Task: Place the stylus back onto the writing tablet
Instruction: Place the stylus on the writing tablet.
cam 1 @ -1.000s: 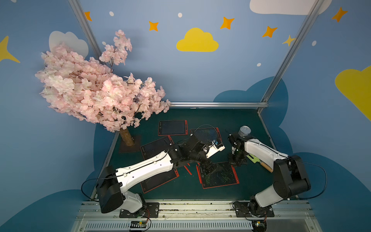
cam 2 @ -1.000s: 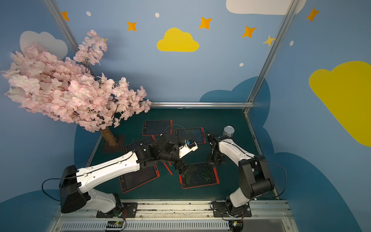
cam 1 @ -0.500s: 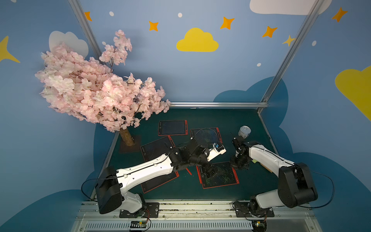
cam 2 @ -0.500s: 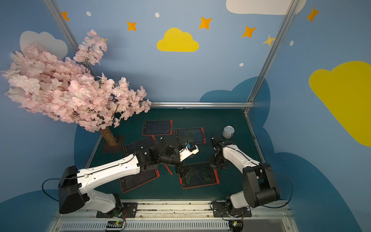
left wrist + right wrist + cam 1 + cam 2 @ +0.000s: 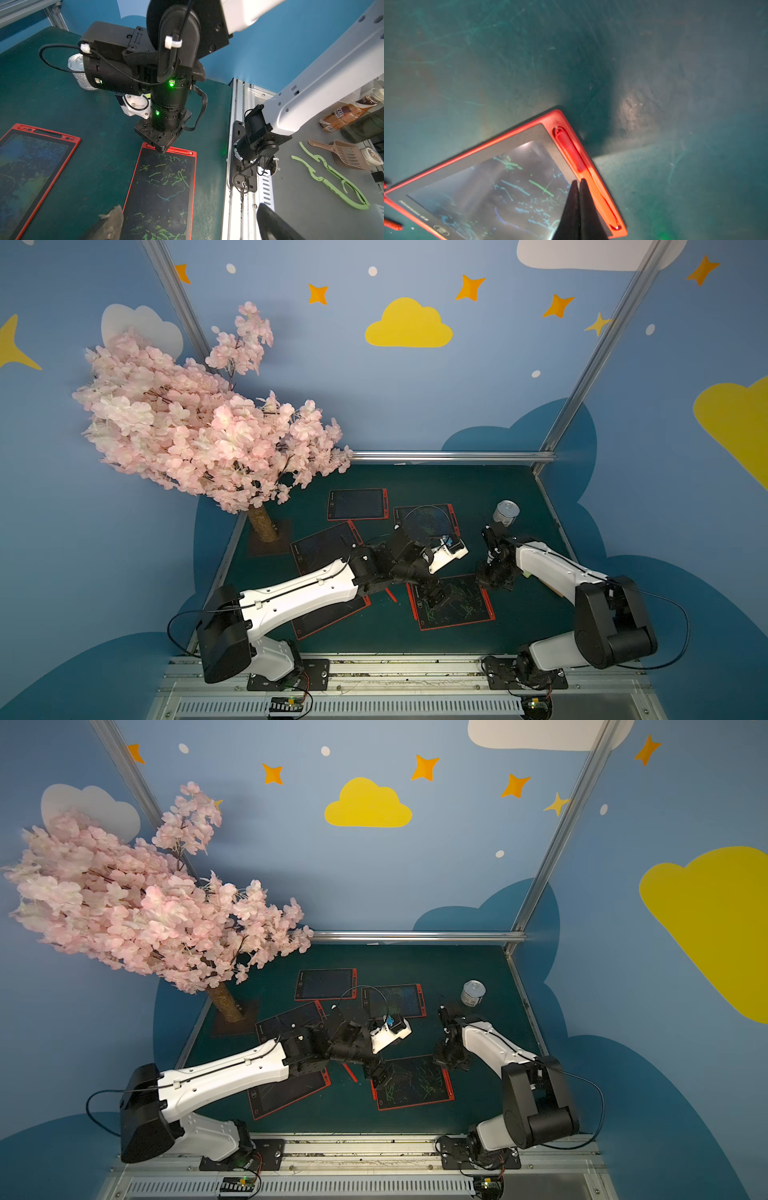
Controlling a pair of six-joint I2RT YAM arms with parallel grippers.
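A loose stylus [image 5: 390,594] lies on the green mat [image 5: 519,622], just left of the scribbled tablet [image 5: 457,608]. The left gripper [image 5: 190,207] hangs over the tablet's left end, fingers spread wide and empty. A second stylus [image 5: 571,151] sits in the slot along the tablet's right edge. Beside that slot the right gripper [image 5: 579,182] points down, fingers pressed together and holding nothing. A can [image 5: 505,513] stands behind it.

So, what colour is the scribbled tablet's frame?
The tablet frame is red; right wrist view shows it best.
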